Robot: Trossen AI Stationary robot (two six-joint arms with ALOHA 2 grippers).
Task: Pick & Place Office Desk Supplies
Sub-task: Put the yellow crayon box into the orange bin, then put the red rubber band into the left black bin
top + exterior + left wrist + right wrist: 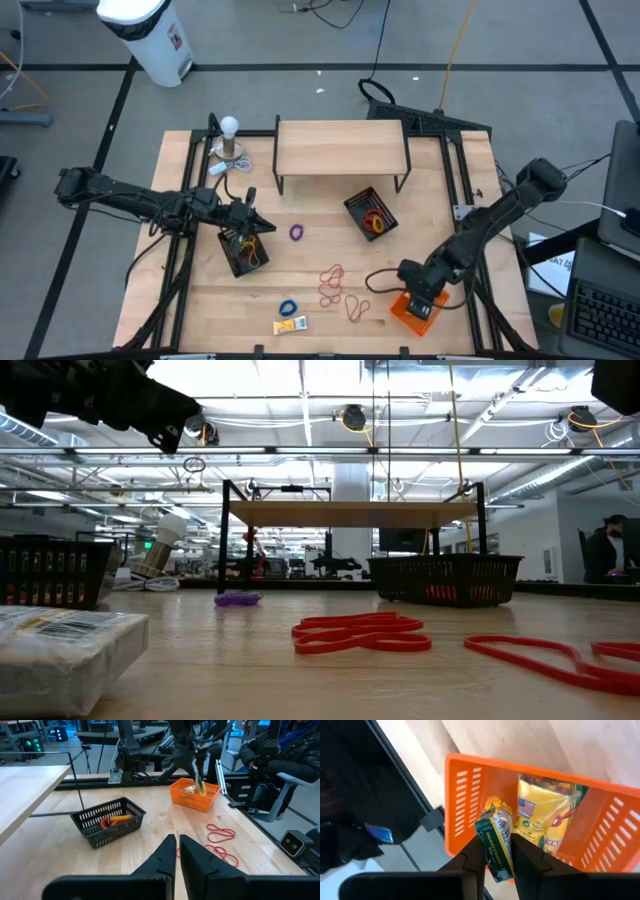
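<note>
**Packet over orange tray, drop pending**

Right end effector (496, 854) pinches a green-yellow packet (499, 845) above the orange tray (465, 790); placing step, next needs release. Left end effector (177, 851), pressed together, empty, hovers over black mesh tray (243, 250).

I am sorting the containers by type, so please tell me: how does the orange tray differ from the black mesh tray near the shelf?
The orange tray is bright orange with slotted walls and sits by the table's front right corner; the black mesh tray is dark, also slotted and stands mid-table, before the wooden shelf. The orange tray holds yellow packets, with the right tool above it gripping another packet; the black one holds red and orange bands. Both are small, open-topped and rectangular.
</note>
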